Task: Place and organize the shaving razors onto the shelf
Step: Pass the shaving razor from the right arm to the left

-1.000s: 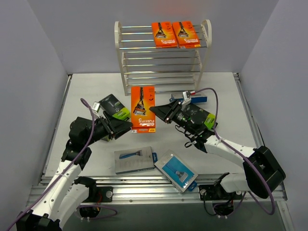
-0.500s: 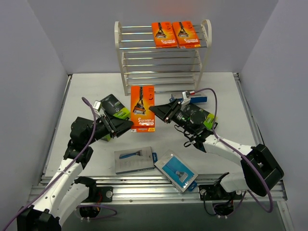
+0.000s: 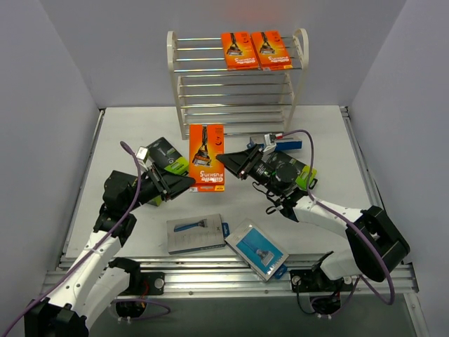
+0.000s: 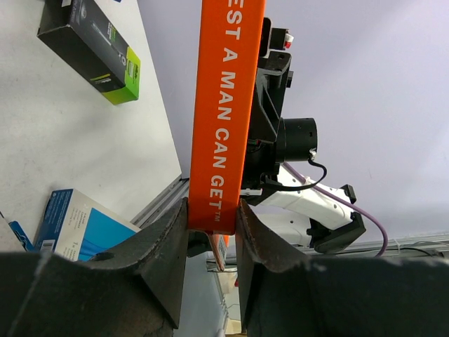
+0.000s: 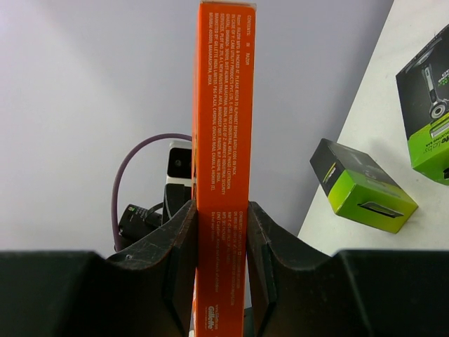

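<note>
The third orange razor pack hangs in the air between both arms, in front of the shelf. My left gripper is shut on its lower left corner. My right gripper is shut on its right edge. The left wrist view shows the pack's orange edge pinched between my left gripper. The right wrist view shows the edge pinched between my right gripper. Two orange packs lie on the shelf's top tier.
A black-and-lime box lies behind the left arm, another under the right arm. Two blue/grey packs lie near the front edge, a third behind the right gripper. Grey walls enclose the table.
My right gripper still holds the orange pack's right edge. The pack has shifted slightly up and left; the left gripper has now closed on it.
</note>
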`<state>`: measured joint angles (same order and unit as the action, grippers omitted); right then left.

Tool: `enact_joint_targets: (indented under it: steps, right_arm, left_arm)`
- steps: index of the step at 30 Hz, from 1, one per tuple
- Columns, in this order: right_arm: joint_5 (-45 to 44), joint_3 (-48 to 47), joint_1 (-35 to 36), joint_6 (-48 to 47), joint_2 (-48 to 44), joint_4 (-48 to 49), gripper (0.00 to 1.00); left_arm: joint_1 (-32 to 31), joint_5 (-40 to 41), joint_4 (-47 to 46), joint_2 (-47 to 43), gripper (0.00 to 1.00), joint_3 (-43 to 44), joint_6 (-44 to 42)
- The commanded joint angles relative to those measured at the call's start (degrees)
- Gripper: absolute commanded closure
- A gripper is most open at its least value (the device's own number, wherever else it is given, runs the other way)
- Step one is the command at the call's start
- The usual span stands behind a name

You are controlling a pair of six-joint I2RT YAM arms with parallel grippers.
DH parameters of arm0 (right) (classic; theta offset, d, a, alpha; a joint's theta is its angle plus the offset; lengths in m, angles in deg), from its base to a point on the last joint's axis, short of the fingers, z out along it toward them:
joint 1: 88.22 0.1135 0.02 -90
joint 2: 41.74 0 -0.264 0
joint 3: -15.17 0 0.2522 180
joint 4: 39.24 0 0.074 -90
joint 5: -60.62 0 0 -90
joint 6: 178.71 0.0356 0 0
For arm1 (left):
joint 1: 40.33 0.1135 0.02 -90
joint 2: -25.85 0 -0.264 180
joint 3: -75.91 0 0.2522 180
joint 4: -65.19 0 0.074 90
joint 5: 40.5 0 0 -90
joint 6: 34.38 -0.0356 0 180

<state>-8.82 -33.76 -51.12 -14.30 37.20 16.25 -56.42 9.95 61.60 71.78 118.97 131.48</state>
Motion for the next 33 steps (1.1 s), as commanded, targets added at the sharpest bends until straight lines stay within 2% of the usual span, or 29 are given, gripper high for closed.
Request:
enact_joint_targets:
  steps: [1, 5, 7, 8, 9, 10, 13, 16, 17, 20, 33]
  right_arm:
    - [0.1, -0.2, 0.4, 0.4, -0.5, 6.9, 1.00]
    - [0.1, -0.2, 0.5, 0.3, -0.7, 6.9, 1.00]
    - [0.2, -0.3, 0.4, 0.2, -1.0, 6.6, 0.99]
    - [0.1, -0.4, 0.3, -0.1, -1.2, 5.9, 0.91]
    - [0.0, -0.5, 0.3, -0.2, -1.4, 5.5, 0.89]
    - [-0.1, -0.7, 0.2, -0.4, -1.7, 5.2, 0.87]
    - [-0.3, -0.7, -0.1, -0.7, -2.3, 4.4, 0.74]
    - [-0.3, -0.4, -0.2, -0.9, -2.7, 3.7, 0.68]
    - [-0.3, -0.3, -0.3, -0.9, -2.8, 3.6, 0.62]
    - [-0.5, 0.1, -0.5, -1.0, -3.3, 2.9, 0.53]
    - [-0.5, 4.9, -4.7, -2.0, -11.9, -2.6, 0.42]
  left_arm:
    - [-0.4, -0.4, -3.5, 0.1, 0.71, 0.3, -0.2]
    - [-0.3, -0.3, -3.4, 0.0, 0.82, 0.3, 0.1]
    - [-0.3, -0.2, -2.9, -0.1, 0.92, 0.4, 0.2]
    - [-0.3, 0.1, -2.3, -0.4, 0.95, 0.5, 0.2]
    - [-0.3, 0.2, -1.6, -0.6, 0.97, 0.6, 0.3]
    - [-0.3, 0.4, -1.2, -0.8, 0.98, 0.7, 0.1]
    - [-0.3, 1.0, 0.6, -1.2, 0.98, 1.2, -0.2]
    - [-0.3, 2.0, 3.7, -1.6, 0.98, 1.9, -1.1]
    - [-0.3, 2.2, 4.6, -1.9, 0.98, 2.2, -1.3]
    - [-0.3, 2.6, 6.2, -2.2, 0.98, 3.0, -3.0]
    - [0.5, 4.4, 14.9, -1.3, 0.98, 7.4, -8.0]
